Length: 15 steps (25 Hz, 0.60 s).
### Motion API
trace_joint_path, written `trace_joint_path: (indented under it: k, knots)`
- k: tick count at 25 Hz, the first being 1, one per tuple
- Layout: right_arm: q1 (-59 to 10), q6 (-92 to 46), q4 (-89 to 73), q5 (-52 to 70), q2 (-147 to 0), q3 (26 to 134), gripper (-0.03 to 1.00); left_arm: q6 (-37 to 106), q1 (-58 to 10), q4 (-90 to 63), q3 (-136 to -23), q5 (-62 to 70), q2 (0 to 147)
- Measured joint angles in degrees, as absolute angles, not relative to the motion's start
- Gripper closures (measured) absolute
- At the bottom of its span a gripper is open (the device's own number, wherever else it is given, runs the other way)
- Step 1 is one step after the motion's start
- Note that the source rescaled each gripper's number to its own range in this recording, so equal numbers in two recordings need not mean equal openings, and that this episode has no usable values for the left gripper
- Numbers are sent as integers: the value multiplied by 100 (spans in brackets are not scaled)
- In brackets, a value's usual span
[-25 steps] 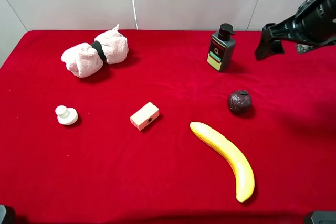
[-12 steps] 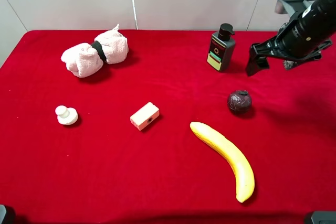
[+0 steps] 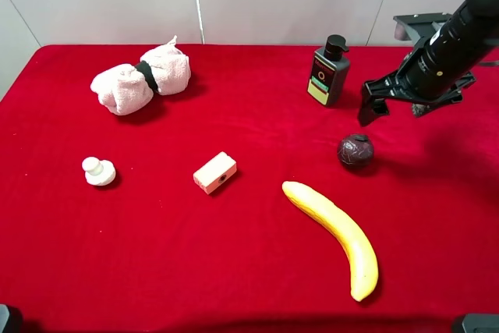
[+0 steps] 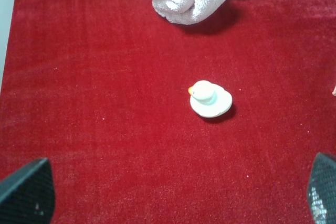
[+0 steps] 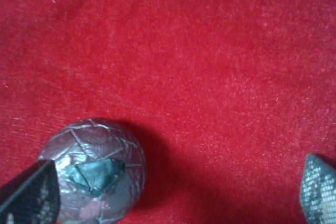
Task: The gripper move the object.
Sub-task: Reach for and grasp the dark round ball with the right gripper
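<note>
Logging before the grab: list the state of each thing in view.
Maroon ball: resting free, ungrasped.
Right claw: open, empty, not touching the ball.
Left claw: open, empty.
Pump bottle: upright.
Banana: lying flat, unpeeled.
Towel: rolled, banded.
Toy duck: upright.
</note>
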<state>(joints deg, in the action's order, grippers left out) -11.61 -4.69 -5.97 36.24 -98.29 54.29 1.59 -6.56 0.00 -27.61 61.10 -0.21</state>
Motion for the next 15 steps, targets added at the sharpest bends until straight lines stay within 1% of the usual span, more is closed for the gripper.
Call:
trace_joint_path:
  k: [5, 15]
  knots:
    - [-1168, -469, -597, 3581, -10015, 5429, -3, 159, -656, 0, -2761, 6110, -21]
    - [-1513, -469, -634, 3467, -10173, 5429, -3, 159, -656, 0, -2761, 6110, -21]
